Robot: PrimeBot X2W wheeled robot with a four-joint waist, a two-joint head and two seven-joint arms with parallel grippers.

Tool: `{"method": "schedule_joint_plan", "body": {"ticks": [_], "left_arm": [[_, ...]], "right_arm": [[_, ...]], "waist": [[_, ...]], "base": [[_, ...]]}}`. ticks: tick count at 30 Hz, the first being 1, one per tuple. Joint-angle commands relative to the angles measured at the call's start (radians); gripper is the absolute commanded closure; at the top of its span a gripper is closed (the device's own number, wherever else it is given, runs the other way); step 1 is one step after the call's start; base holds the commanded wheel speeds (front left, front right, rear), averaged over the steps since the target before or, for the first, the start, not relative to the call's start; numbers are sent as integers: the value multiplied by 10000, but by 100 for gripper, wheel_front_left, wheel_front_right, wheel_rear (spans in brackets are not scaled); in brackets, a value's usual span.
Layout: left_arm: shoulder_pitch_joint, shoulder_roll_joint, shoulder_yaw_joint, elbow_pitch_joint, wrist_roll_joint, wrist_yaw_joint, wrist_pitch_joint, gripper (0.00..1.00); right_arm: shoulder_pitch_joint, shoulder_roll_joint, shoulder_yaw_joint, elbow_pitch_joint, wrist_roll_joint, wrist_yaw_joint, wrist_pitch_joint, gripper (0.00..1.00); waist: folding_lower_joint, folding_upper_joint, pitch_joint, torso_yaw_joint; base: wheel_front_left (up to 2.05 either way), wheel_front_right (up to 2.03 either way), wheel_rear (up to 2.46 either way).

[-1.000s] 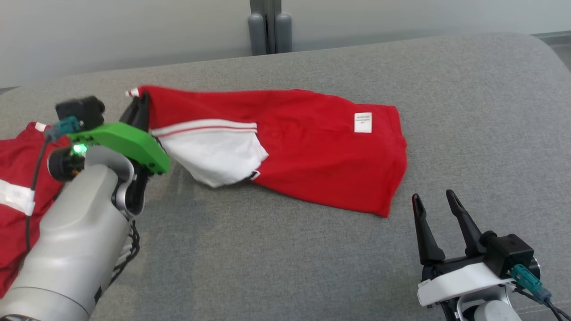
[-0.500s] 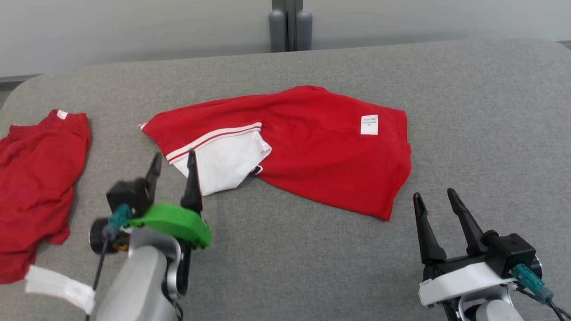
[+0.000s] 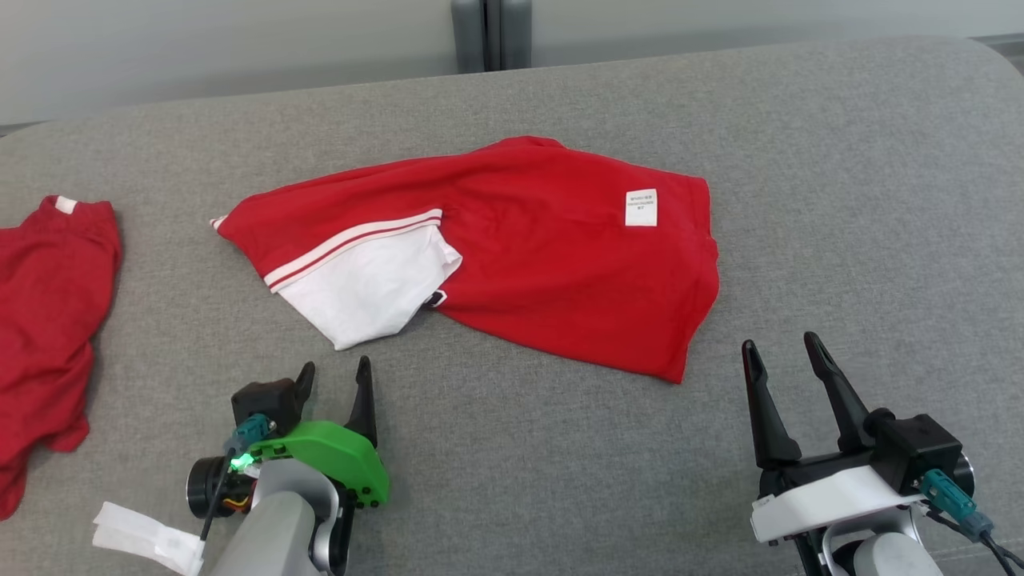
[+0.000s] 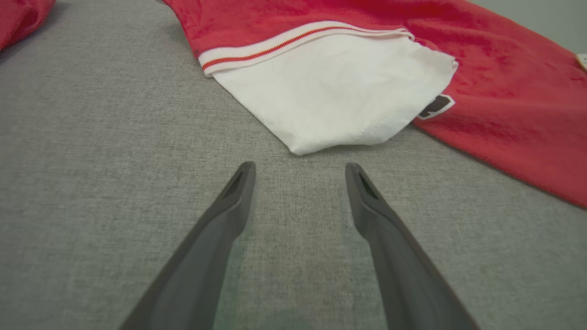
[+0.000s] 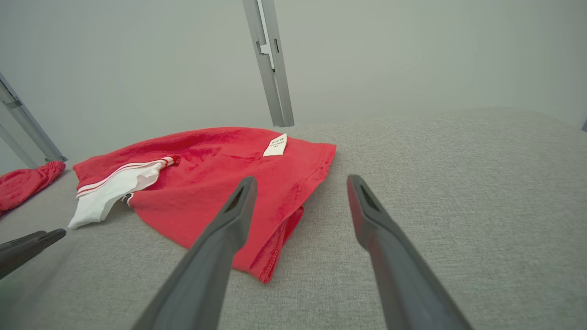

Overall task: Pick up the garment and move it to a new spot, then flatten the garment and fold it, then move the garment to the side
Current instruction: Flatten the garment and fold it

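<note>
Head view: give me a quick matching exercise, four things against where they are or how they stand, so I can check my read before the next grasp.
Things:
1. white label
2. second red cloth
3. left gripper
4. right gripper

Places or states:
A. at the far left of the grey surface
B. open, just short of the white panel of the garment
C. on the garment's right part
D. open, off the garment's lower right corner

Pairs: 1-C, 2-A, 3-B, 4-D.

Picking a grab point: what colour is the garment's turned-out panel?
White panel, red-striped band; left wrist view.
</note>
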Motion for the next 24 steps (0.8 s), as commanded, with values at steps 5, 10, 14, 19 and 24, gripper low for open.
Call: {"method": "schedule_joint_plan", "body": {"ticks": [5,10,14,19,24], "left_arm": [[-562,-72,484,456,191,-141,-7,0],[-877,-117,845,558,290,-337,-7,0],[-1016,-143,1009,603,453,-481,-7,91],[-1004,-163,1006,771,389,-702,-3,100],[-706,-153,874,362,412,-694,-7,100]], "right_arm": [[-197,-19,-34,-93,-123,1,-1,0],[-252,-21,-102,-169,-210,1,-1,0],[-296,-19,-155,-195,-256,1,-1,0],[-289,-19,-196,-176,-307,1,-1,0],[-293,-19,-149,-150,-278,1,-1,0]], "waist": [[0,-1,384,-341],[0,-1,609,-430],[0,-1,701,-442],[0,-1,666,-386],[0,-1,480,-210]], "base": [[0,0,0],[0,0,0],[0,0,0],[0,0,0],[0,0,0]]}}
